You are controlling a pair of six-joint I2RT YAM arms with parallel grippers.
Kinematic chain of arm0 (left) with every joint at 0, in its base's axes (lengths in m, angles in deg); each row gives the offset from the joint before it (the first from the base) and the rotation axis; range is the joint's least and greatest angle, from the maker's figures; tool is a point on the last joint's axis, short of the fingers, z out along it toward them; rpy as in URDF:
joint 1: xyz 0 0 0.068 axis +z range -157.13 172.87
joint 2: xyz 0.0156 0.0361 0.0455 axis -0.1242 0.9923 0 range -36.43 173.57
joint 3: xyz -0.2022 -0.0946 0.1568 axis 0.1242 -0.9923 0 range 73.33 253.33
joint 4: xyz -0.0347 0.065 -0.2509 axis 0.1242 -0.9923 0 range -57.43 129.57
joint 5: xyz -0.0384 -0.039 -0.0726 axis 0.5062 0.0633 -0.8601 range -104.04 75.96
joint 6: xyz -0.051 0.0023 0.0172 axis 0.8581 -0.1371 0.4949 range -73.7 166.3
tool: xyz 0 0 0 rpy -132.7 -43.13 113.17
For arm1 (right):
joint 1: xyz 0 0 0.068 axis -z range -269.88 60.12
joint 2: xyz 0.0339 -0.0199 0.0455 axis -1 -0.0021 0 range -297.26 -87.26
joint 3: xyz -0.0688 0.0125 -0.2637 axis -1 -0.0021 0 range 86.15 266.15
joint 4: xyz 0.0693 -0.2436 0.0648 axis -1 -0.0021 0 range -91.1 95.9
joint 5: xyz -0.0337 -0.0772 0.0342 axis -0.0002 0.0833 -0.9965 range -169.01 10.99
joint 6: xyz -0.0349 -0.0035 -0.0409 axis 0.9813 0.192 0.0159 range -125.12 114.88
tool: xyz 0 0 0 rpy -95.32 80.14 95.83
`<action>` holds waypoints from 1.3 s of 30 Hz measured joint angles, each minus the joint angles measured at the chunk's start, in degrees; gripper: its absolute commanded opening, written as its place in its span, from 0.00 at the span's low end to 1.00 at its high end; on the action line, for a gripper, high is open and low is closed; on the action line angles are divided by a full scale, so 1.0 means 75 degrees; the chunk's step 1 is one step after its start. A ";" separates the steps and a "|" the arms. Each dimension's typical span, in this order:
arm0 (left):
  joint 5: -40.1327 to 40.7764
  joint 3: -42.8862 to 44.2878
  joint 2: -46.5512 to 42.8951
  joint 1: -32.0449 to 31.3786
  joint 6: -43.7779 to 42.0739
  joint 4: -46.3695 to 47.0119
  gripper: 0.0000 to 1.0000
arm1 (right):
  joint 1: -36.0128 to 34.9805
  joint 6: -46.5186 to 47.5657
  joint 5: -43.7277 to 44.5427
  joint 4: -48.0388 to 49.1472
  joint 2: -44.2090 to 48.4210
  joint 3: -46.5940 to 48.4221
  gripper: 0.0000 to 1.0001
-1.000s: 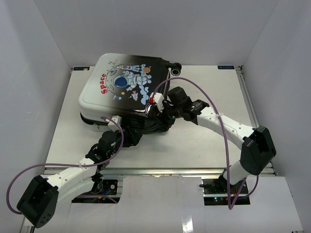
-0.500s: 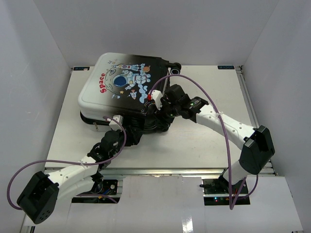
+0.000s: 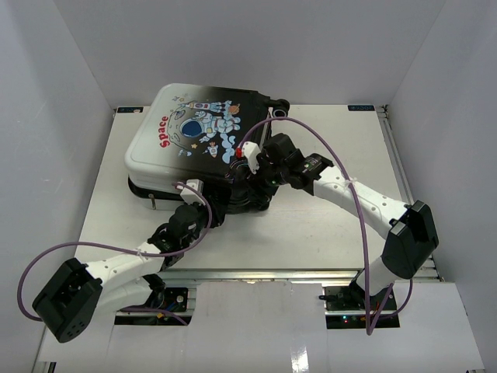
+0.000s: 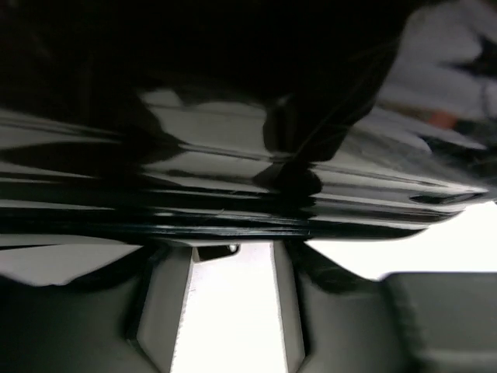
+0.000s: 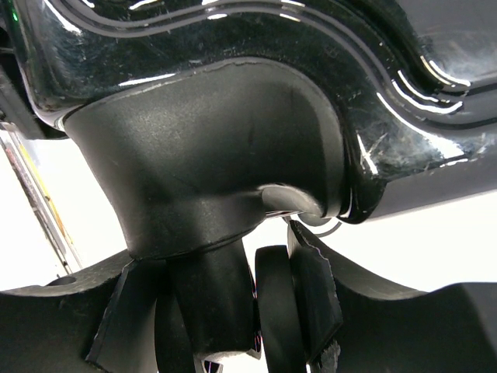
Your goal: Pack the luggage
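Observation:
The luggage (image 3: 194, 132) lies flat at the table's back left, astronaut print and red "Space" facing up, lid down on the lower shell. My left gripper (image 3: 203, 211) is at its near edge. In the left wrist view the left gripper (image 4: 229, 256) stands open, bare table between its fingers (image 4: 167, 295) and their tips under the glossy black shell (image 4: 233, 155). My right gripper (image 3: 247, 175) is at the near right corner. In the right wrist view the right gripper (image 5: 225, 303) is shut around the black caster leg (image 5: 202, 171) and wheel (image 5: 276, 311).
White walls enclose the table (image 3: 311, 225) on the left, back and right. A purple cable (image 3: 361, 225) loops from each arm, the right one arching over the suitcase's right side. A metal rail (image 3: 396, 171) runs along the table's right edge.
My left gripper has shifted slightly toward the back at the suitcase's near edge, and its jaws have narrowed. The right gripper has barely shifted and stays at the corner wheel.

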 measured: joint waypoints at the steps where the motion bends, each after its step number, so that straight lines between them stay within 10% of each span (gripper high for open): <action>1: 0.0107 0.0036 0.0072 -0.0040 -0.0030 0.0017 0.41 | 0.0000 -0.0007 0.0003 0.0016 -0.0004 0.0000 0.08; 8: 0.0723 0.0383 0.0506 -0.0274 -0.0136 -0.0123 0.00 | 0.0000 -0.0034 0.0047 0.0162 -0.0022 -0.0001 0.08; 39: 0.1747 -0.0555 -0.0139 -0.1674 -0.0026 0.0703 0.00 | -0.1154 -0.1105 0.0766 -0.0312 -0.1178 0.1288 0.08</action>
